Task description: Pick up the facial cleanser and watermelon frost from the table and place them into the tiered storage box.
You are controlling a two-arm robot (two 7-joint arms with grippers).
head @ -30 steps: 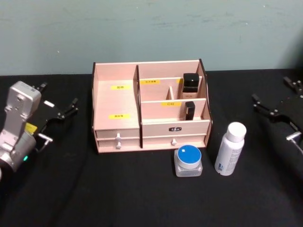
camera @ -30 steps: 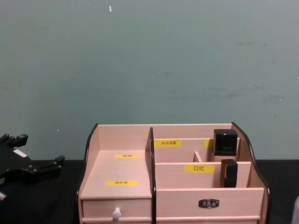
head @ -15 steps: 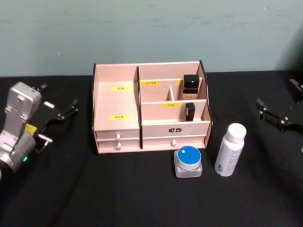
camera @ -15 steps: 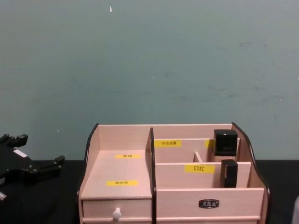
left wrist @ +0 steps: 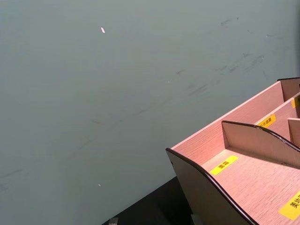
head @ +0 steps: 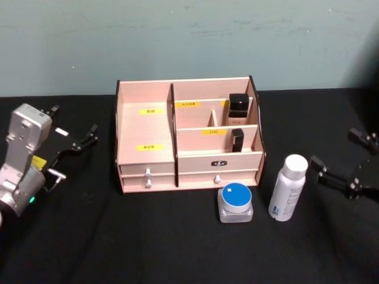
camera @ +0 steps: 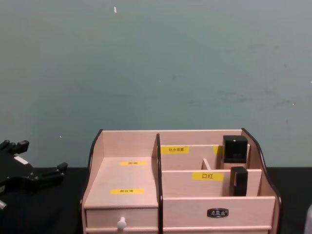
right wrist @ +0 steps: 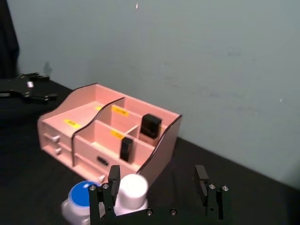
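White plastic bottle [head: 288, 186] stands on the counter [head: 177, 248] just ahead of the right gripper [right wrist: 157, 183], whose jaws are spread wide and empty. It looks light, stiff and slippery; grip mid-body. Left gripper [head: 76, 117] idles, spread, beyond the box [head: 145, 127].

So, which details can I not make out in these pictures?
Head view: print on the white bottle and the blue-lidded jar is too small to read.
Chest view: the right edge cuts the white bottle to a sliver; the left edge cuts the left gripper, parked left of the tiered storage box.
Right wrist view: the open right gripper and the bottom edge hide the bottle's body.
Head view: closed drawer fronts hide their contents.
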